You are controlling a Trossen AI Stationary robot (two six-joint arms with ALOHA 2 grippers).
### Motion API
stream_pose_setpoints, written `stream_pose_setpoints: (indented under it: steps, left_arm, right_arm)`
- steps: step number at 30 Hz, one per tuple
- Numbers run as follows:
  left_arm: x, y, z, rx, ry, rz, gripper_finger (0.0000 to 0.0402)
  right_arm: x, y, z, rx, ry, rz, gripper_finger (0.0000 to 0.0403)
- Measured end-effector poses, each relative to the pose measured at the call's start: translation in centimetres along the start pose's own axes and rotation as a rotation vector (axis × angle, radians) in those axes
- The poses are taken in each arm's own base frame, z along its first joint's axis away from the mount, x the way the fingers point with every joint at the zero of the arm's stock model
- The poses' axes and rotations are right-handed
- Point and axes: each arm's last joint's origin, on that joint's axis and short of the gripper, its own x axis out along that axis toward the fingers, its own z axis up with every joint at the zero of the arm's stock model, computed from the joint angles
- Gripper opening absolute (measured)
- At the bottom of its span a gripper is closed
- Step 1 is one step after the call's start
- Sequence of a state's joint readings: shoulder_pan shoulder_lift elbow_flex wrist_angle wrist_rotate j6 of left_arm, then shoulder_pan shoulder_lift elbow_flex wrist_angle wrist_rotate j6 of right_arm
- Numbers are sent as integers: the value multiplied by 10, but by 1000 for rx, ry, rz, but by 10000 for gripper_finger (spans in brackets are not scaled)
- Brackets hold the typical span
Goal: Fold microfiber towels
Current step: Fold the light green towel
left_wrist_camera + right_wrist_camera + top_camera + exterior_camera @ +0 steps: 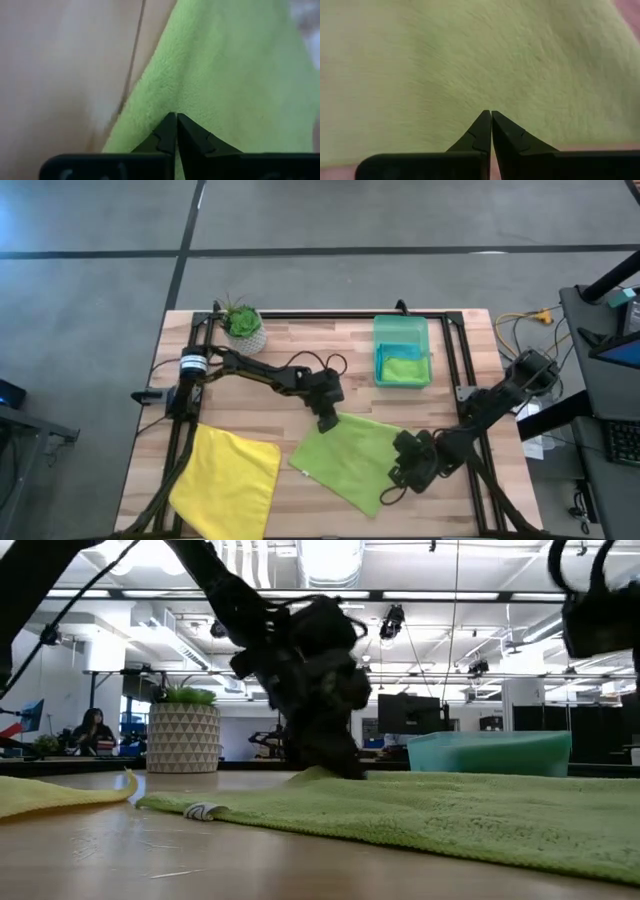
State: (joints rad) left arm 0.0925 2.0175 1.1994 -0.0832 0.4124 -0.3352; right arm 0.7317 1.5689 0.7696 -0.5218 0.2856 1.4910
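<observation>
A lime green towel (350, 458) lies spread flat on the wooden table, one corner pointing toward the near edge. My left gripper (327, 423) is shut, with its tips down at the towel's far corner. My right gripper (402, 473) is shut over the towel's right part; its wrist view shows only green cloth (485, 60) under the tips. A yellow towel (230, 478) lies flat at the near left. Another green towel (403, 368) sits inside the bin. My left gripper meets the lime towel with its shut fingertips (170, 125) just inside the cloth's edge near the far corner (165, 95). It slants down from the table's far left. The towel stays flat on the table. My right gripper: I cannot tell whether its tips touch the cloth.
A translucent green bin (380, 330) stands at the far right of the table. A potted plant (243, 325) stands at the far left. A dark frame (320, 313) runs around the work area. Bare wood (300, 350) lies between plant and bin.
</observation>
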Motion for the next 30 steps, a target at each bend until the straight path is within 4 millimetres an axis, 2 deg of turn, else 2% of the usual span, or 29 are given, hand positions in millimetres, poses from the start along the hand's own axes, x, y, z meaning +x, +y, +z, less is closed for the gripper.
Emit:
stream_pose_setpoints:
  steps: [4,7,14,19,22,26,30]
  left_arm:
    - [-3,3,-10,-34,62,37,0]
    - [-10,2,-16,-79,84,83,0]
    - [-20,-21,-12,-152,58,22,0]
    - [-49,-34,0,-120,-33,0,0]
    - [-73,-39,7,-105,-100,29,0]
    - [-110,-46,14,-43,-204,119,0]
    - [-138,-45,10,-14,-254,168,0]
  right_arm:
    - [10,-13,6,13,19,-145,8]
    - [14,-19,15,-4,9,-183,8]
    - [13,-33,50,-98,-29,-222,8]
    - [-14,-26,62,-144,-226,-82,8]
    - [-24,-17,75,-196,-331,90,8]
    - [-18,-16,102,-166,-369,290,10]
    - [-3,-26,136,-144,-347,393,32]
